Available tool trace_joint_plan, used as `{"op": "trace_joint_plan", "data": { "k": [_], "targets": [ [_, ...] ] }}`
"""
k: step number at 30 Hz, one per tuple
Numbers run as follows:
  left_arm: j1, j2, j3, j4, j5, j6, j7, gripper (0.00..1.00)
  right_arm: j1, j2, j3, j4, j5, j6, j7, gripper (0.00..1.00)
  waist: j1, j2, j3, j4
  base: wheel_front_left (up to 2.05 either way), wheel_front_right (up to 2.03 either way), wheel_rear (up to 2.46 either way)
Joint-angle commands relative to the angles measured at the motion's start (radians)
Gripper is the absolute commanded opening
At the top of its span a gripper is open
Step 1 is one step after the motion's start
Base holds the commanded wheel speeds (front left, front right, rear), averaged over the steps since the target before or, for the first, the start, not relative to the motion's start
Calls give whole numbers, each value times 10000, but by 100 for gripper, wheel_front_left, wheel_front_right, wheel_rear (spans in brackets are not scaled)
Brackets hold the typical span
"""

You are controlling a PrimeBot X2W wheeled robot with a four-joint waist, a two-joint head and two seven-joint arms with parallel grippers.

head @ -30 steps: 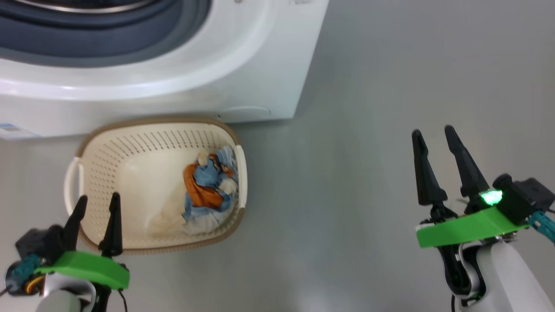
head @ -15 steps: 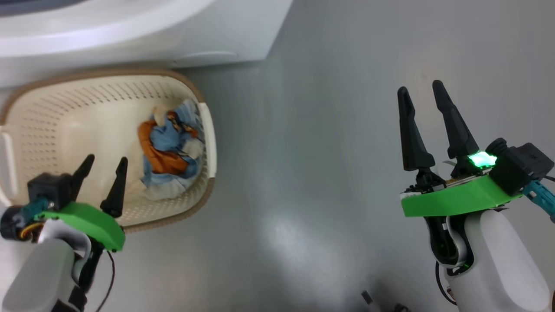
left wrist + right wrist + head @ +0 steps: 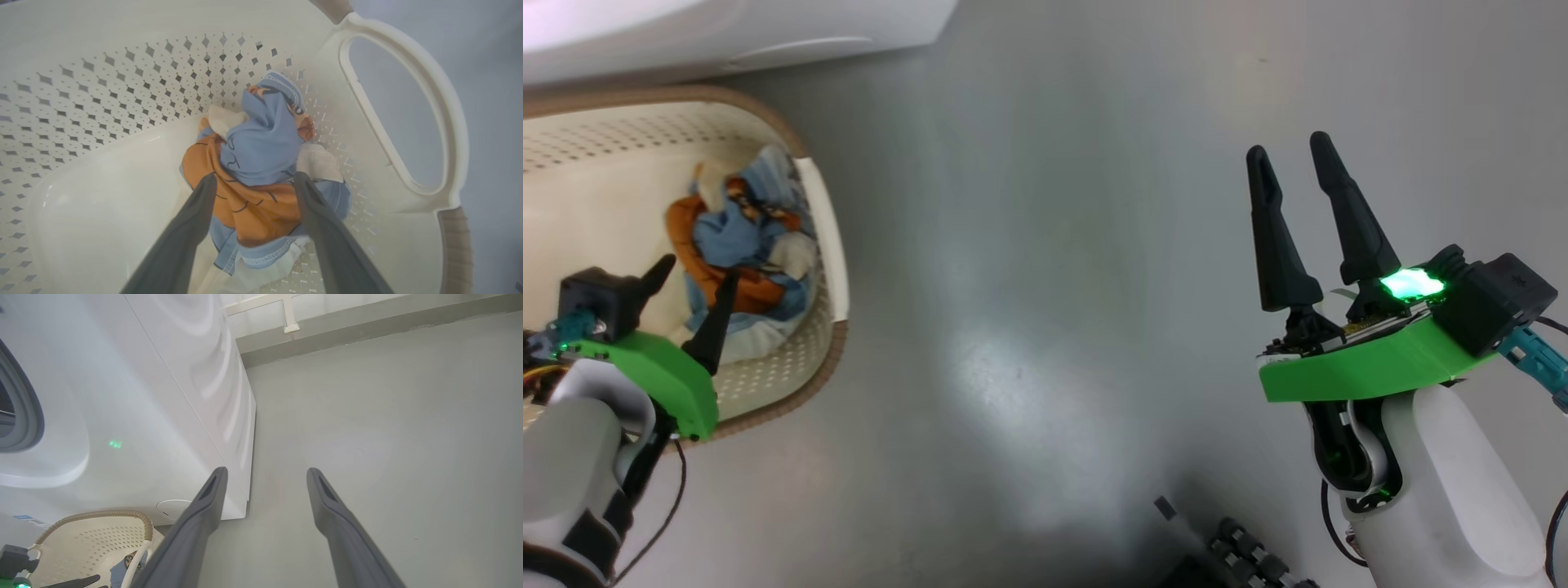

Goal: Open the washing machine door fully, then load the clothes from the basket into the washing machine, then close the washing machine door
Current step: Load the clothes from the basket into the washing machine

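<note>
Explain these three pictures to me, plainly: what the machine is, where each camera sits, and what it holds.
This is a wheeled robot with two arms, each ending in a two-fingered tool. The head camera looks down at the grey floor: the left tool hangs open over the basket, the right tool is open over bare floor, holding nothing. The left wrist camera looks along that tool's fingers, which straddle the clothes, a blue, orange and white bundle; nothing is gripped yet. The right wrist camera shows the washing machine standing beside the basket.
</note>
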Motion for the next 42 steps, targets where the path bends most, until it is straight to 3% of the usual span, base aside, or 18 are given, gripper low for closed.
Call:
{"op": "trace_joint_plan", "data": {
  "k": [1,23,24,25,26,27,42],
  "targets": [
    [-143,505,-93,40,-286,8,-18,100,166,36,247,-263,143,56,-80,100,-1,-1,326,-359,0,0,0],
    [-1839,1553,-3000,283,-3063,8,1137,100,222,37,618,-616,512,56,-80,100,-1,-1,1040,-1101,0,0,0],
    [-1877,1568,-3091,289,-3180,8,1144,76,226,37,629,-621,508,56,-80,100,-1,-1,1041,-1120,0,0,0],
    [-1914,1582,-3176,302,-3293,8,1149,40,229,37,638,-623,501,56,-80,100,-1,-1,1040,-1138,0,0,0],
    [-1951,1597,-3251,318,-3398,8,1139,12,230,37,647,-627,495,56,-80,100,-1,-1,1037,-1157,0,0,0],
    [-1973,1606,-3318,322,-3516,8,1107,0,229,37,653,-629,485,56,-80,100,-1,-1,1028,-1173,0,0,0],
    [-1603,955,-3769,595,-5075,8,56,0,207,37,203,-493,60,56,-80,100,-1,-1,-222,-492,0,0,0]
  ]
}}
